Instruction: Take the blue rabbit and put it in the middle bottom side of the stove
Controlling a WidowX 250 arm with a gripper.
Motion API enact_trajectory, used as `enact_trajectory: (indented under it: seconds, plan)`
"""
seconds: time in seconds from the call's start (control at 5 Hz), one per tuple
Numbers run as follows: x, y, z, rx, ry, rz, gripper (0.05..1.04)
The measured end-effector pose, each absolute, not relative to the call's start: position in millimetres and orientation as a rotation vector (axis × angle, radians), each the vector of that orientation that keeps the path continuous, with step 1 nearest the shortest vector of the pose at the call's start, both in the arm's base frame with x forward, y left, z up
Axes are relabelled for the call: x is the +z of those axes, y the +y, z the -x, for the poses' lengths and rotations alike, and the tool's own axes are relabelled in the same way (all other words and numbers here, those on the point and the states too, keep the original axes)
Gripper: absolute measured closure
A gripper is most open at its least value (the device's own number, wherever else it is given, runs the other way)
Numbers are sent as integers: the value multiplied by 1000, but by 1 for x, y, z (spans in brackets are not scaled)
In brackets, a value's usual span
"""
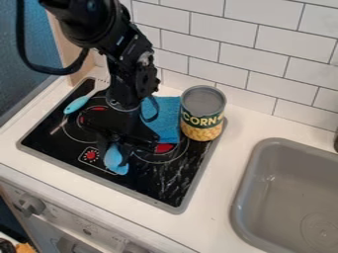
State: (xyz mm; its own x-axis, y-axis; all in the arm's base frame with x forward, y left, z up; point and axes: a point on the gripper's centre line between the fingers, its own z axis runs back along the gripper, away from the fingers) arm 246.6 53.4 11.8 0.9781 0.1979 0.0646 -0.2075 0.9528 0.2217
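Nearest the camera, the front panel [79, 226] with its knob [30, 204] drops away below the stove [173, 174], with a narrow band of white counter [221, 163] running between them. The blue rabbit [115, 159] is pinched in the gripper [113, 154], one finger to each side of it. It hangs tilted over the middle of the stove's front part, beside the red mark [91, 155], its lower end just inside the metal front rim. Whether it touches the glass, I cannot tell.

From the rabbit, black glass stretches along the front rim to the stove's front right corner, and on the other side past the red mark to the front left corner. Above it the arm [129, 74] comes down over the stove's rear left part. The tighter side is the rear right: the corn can [202, 113] stands upright at the stove's right rim, with a blue cloth [170, 116] just beside it, partly behind the arm. A light-blue spoon [76, 104] lies at the stove's left rim. Past the right rim, a strip of counter separates the stove from the sink [280, 197]; behind the stove rises the tiled wall [231, 59].
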Motion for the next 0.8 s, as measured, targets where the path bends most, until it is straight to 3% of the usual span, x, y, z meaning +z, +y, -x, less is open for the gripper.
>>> enact_trajectory:
  seconds: [0.2, 0.4, 0.6, 0.8]
  plan:
    - [10, 49, -248, 185, -41, -200, 708]
    - [5, 48, -250, 185, -23, -193, 516]
    - [5, 48, -251, 182, -17, -186, 220]
    - [6, 54, -248, 205, -9, -179, 70]
